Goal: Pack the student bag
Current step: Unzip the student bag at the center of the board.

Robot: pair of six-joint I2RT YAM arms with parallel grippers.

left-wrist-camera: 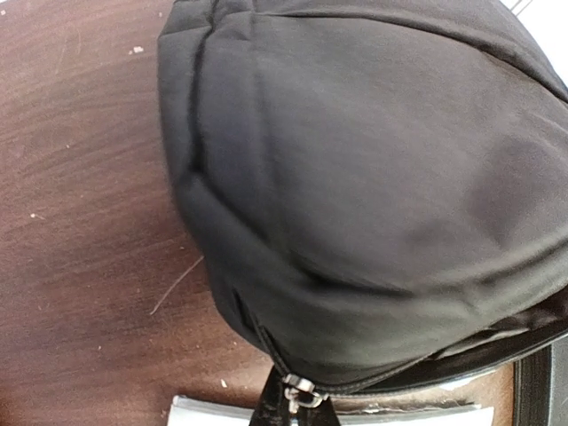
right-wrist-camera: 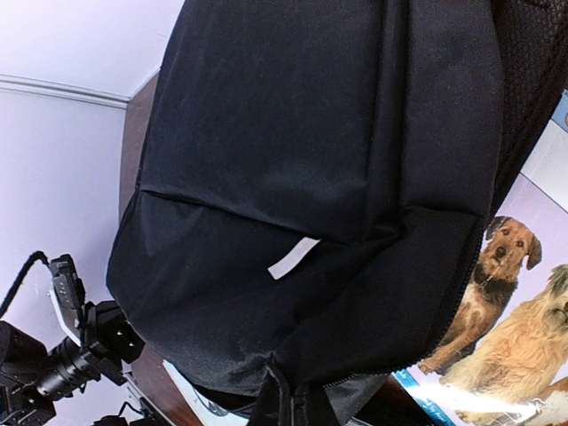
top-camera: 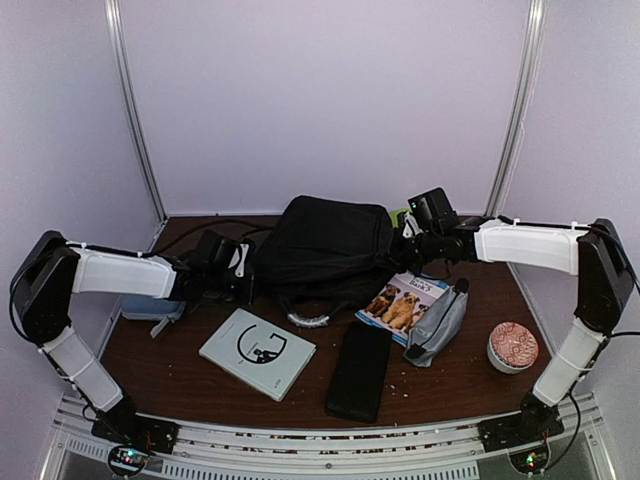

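Note:
The student bag [top-camera: 325, 245] is a large black fabric bag lying at the middle back of the table, its grey handle [top-camera: 308, 318] toward the front. My left gripper [top-camera: 246, 272] is at the bag's left side. In the left wrist view it [left-wrist-camera: 297, 392] is shut on the metal zipper pull [left-wrist-camera: 303, 390] at the bag's seam. My right gripper [top-camera: 402, 248] is at the bag's right side. In the right wrist view it [right-wrist-camera: 302, 395] is shut on a fold of the bag's fabric [right-wrist-camera: 293, 222] beside the zipper line.
A dog-cover book [top-camera: 402, 305] lies partly under the bag's right edge. Next to it is a grey pouch [top-camera: 440, 325]. A white book [top-camera: 257, 352] and a slim black case [top-camera: 358, 370] lie in front. A patterned bowl [top-camera: 512, 347] stands at the right. A pale blue item [top-camera: 150, 308] lies under the left arm.

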